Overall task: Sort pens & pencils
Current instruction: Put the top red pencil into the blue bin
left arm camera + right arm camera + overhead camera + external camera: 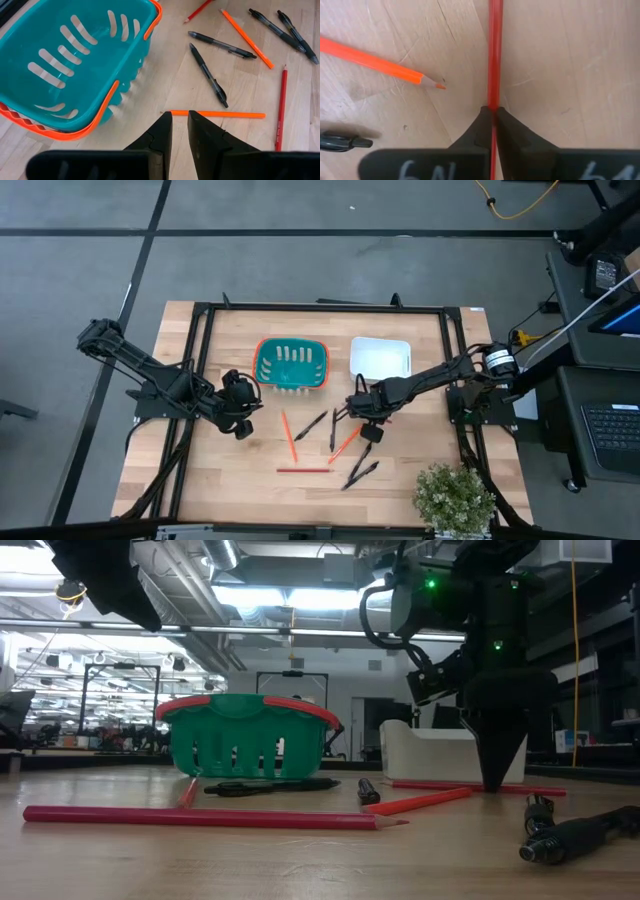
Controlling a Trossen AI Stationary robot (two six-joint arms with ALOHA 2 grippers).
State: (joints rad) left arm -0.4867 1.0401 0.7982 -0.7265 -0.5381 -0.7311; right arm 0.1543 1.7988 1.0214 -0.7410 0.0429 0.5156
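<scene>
A pale wooden table (200,480) inside a black frame is sitting on a grey floor, with an open workshop under ceiling lights showing beyond it in the low view.

Taking the table's centre as the clock's hub, the left tool (240,425) is hovering at about nine o'clock, above bare wood, its two fingers (155,137) standing slightly apart with nothing between them.

The teal basket (290,363) with an orange rim is standing at about eleven o'clock, and the white bin (380,358) is standing beside it at about one o'clock.

The pencils (288,436) are lying loose around the hub: one slanting just at the hub, one flat at about six o'clock (303,470), and more at about four o'clock beside the right tool.

The pens (311,425) are lying scattered among them, one just past the hub, one upright-running beside it (333,431), and a pair at about five o'clock (360,474).

The right tool (368,432) is pointing down at the table at about four o'clock, its fingers (482,127) closing tight on a red pencil (494,55) that is lying flat on the wood. An orange pencil (377,64) is lying near it, its tip pointing toward the held one.

A small potted plant (452,495) is sitting at the table's five-o'clock corner.
</scene>
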